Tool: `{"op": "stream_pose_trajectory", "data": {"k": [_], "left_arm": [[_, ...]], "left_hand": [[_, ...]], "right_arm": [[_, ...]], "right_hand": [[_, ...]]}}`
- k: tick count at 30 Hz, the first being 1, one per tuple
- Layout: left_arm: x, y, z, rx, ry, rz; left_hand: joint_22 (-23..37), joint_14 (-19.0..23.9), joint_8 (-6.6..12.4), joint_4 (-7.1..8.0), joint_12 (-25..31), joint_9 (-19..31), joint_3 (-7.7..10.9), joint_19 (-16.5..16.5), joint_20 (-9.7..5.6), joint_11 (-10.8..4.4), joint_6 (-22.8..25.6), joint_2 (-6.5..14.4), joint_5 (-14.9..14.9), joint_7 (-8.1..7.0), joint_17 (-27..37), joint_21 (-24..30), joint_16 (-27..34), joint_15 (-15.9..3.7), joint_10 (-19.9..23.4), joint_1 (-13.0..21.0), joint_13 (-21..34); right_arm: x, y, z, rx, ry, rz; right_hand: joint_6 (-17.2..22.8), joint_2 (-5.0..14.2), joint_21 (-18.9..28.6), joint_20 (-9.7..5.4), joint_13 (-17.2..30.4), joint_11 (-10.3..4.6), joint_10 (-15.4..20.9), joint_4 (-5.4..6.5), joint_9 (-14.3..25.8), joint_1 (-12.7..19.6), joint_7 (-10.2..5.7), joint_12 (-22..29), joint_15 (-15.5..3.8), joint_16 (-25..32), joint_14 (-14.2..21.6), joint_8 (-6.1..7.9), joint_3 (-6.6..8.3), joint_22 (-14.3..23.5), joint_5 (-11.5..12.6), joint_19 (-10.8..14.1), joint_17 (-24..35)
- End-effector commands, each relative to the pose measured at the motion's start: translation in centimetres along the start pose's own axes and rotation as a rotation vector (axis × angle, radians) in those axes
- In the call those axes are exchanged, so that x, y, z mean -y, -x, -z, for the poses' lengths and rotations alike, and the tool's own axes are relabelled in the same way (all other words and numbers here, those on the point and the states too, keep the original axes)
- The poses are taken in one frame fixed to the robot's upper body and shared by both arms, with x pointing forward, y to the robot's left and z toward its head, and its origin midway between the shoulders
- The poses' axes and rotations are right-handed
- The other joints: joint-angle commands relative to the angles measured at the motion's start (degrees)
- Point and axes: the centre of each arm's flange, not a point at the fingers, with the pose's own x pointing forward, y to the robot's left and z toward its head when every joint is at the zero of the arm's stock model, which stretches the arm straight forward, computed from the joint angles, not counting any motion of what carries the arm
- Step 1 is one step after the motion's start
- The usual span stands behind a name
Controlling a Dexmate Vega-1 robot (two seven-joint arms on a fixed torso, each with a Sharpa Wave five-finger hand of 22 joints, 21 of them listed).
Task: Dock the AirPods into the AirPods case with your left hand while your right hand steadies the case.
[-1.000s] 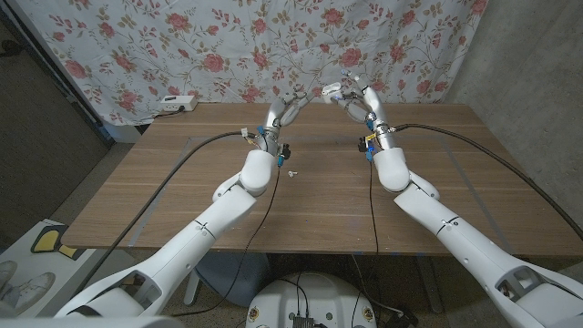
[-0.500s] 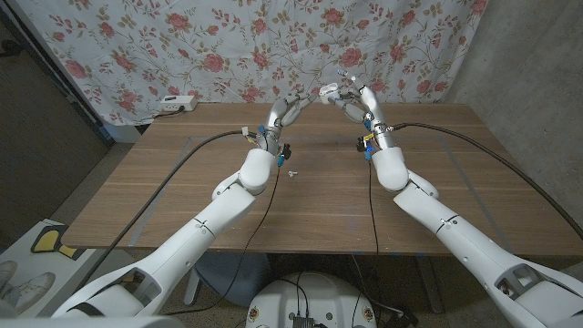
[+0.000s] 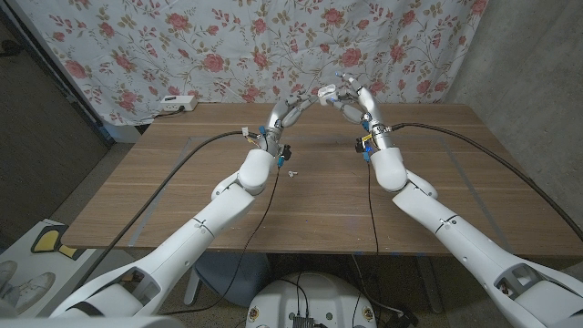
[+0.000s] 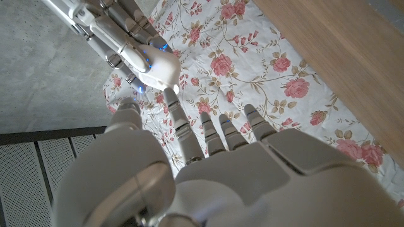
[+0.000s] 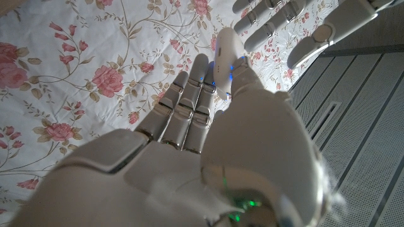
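right hand (image 3: 351, 98): raised above the far edge of the surface (image 3: 182, 196), fingers closed around the white airpods case (image 3: 327, 90), gripping it in the air; in the right wrist view the case (image 5: 227, 53) sits between its fingertips.
left hand (image 3: 288, 111): raised near the far edge, just beside the case, fingers reaching toward it; in the left wrist view a fingertip (image 4: 170, 98) touches the case (image 4: 156, 66). i cannot tell whether this hand holds anything.
earbud (image 3: 291, 171): a small white earbud lies on the surface near its middle, beside the left forearm, well apart from the case.
backdrop: floral cloth (image 3: 182, 46) hangs behind the far edge; a white power strip (image 3: 176, 104) sits at the far left corner.
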Motion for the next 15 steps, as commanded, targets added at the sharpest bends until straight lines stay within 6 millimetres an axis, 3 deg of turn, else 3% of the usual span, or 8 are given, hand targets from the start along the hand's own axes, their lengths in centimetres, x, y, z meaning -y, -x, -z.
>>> {"op": "stream_pose_trajectory", "data": {"k": [1,15], "left_arm": [[0.14,-0.09,0.17,-0.005,0.01,0.019],[0.32,-0.14,0.25,-0.008,0.009,0.017]], "left_hand": [[0.07,-0.14,-0.43,-0.35,-0.11,-0.08,0.38,-0.52,0.24,-0.06,-0.08,0.26,0.09,-0.04,0.2,0.04,-0.05,0.12,-0.15,0.52,0.0],[0.09,-0.03,-0.64,-0.64,0.06,-0.07,0.74,-0.51,0.48,-0.12,1.22,0.37,0.18,0.13,0.16,0.09,0.02,0.26,0.3,0.85,-0.04]], "right_arm": [[-0.14,-0.03,-0.16,0.002,0.005,-0.005],[0.06,-0.08,0.3,-0.009,0.004,0.004]], "right_hand": [[0.59,0.63,0.22,-0.12,0.82,-7.27,7.08,0.17,0.19,0.18,-0.13,0.48,-8.87,-0.13,-0.35,0.54,-0.07,0.15,0.36,-0.08,0.21],[0.71,0.65,0.2,-0.09,0.86,-7.28,7.06,0.17,0.19,0.13,-0.13,0.51,-8.88,-0.27,-0.39,0.56,-0.1,0.15,0.35,-0.19,0.42]]}}
